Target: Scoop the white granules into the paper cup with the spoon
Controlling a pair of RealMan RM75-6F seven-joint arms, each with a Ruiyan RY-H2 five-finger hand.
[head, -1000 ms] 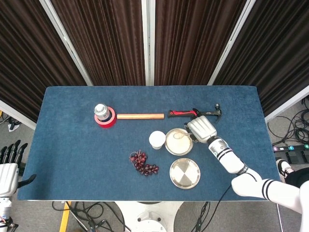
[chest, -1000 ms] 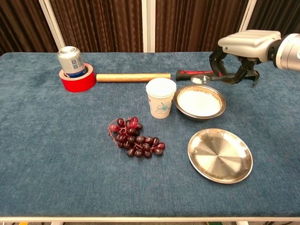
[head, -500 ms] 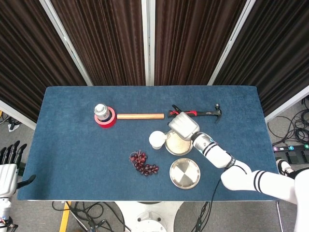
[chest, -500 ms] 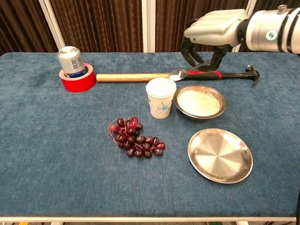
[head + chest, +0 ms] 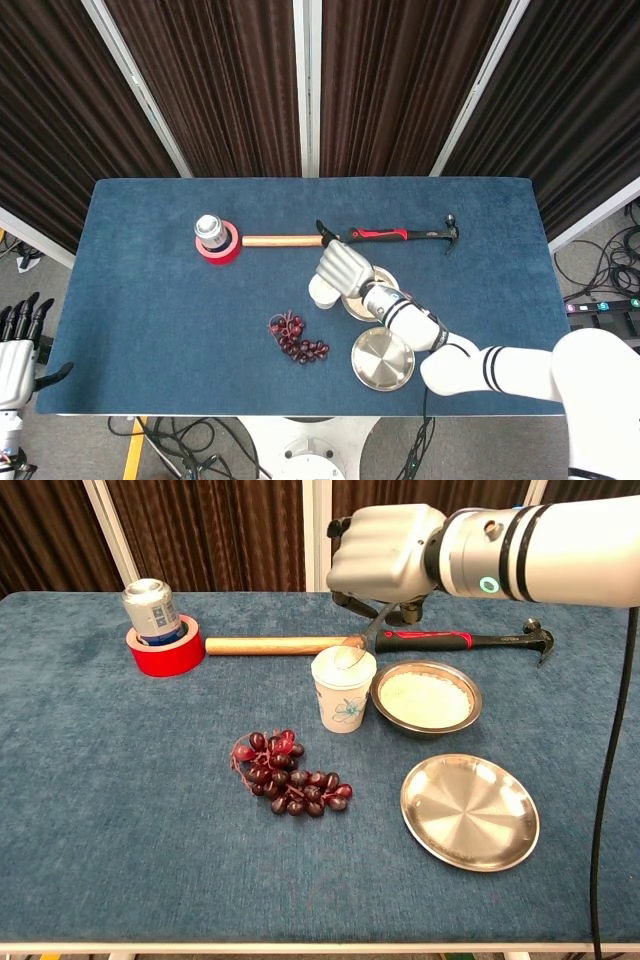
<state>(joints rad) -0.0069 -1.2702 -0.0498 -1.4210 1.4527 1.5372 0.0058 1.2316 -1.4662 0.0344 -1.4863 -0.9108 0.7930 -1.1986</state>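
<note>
My right hand hovers above the white paper cup and grips the metal spoon, which slants down with its bowl at the cup's mouth. Just right of the cup, the steel bowl holds the white granules. In the head view my right hand covers an edge of the cup and part of the bowl. My left hand hangs off the table at the lower left, fingers apart and holding nothing.
A red-handled hammer and a wooden rod lie behind the cup. A can stands inside a red tape roll at the far left. Grapes lie in front of the cup, and an empty steel plate sits front right.
My right hand has carried the loaded spoon leftward from above the bowl to above the cup, and the spoon now tips down into the cup's mouth. The left hand has stayed still.
</note>
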